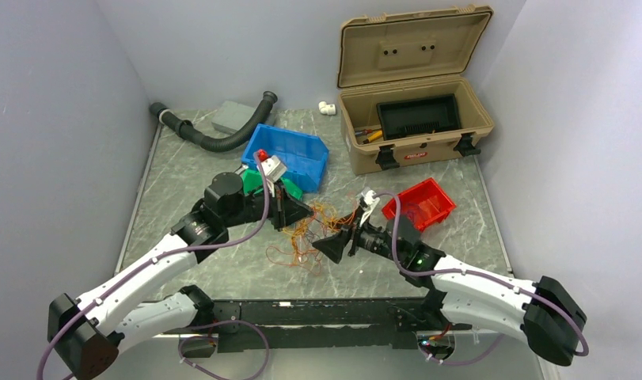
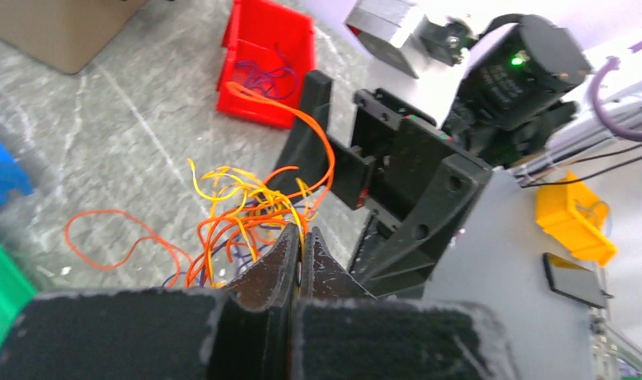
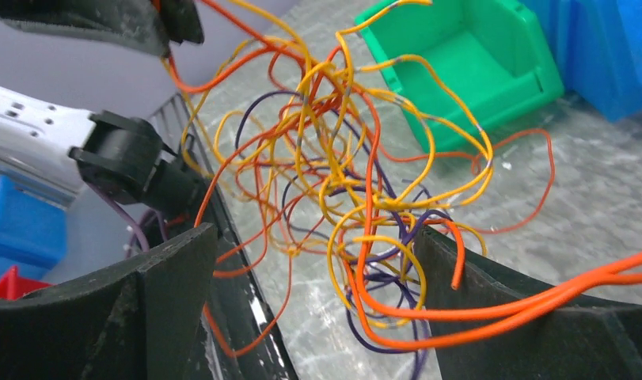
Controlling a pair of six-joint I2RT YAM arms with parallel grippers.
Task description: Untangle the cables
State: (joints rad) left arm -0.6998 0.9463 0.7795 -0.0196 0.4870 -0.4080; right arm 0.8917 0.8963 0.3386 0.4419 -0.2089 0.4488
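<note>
Cables [image 1: 308, 231] in orange, yellow and purple hang in a loose knot at the middle of the table [image 1: 183, 182], between two robot arms. The left gripper [image 2: 302, 237], jaws pressed together, pinches several strands at its tip and holds the top of the knot off the surface. The right gripper [image 3: 313, 241] faces it with jaws spread wide. The tangle sits in the gap, and one thick orange strand is draped across one of its fingers [image 3: 523, 340].

From above, the tangle's long axis runs on a slant, from the far right, toward the red bin [image 1: 420, 203], to the near left, where thin loops trail flat on the surface. From the left wrist, one orange loop lies apart on the table and another strand arches up toward the red bin, which holds a few purple wires. No single strand points one way: the wires curl back on themselves, and loose ends stick out on all sides.

The table is grey-green with pale veins like marble, edged in metal and closed in by plain pale walls on three sides. A green bin [image 1: 264, 184] and a blue bin [image 1: 294, 154] sit just behind the left arm. A tan case [image 1: 412, 127] stands open at the far right with a black tray [image 1: 419, 117] inside. A black corrugated hose [image 1: 214, 136] curves along the far left beside a grey block [image 1: 234, 117].
</note>
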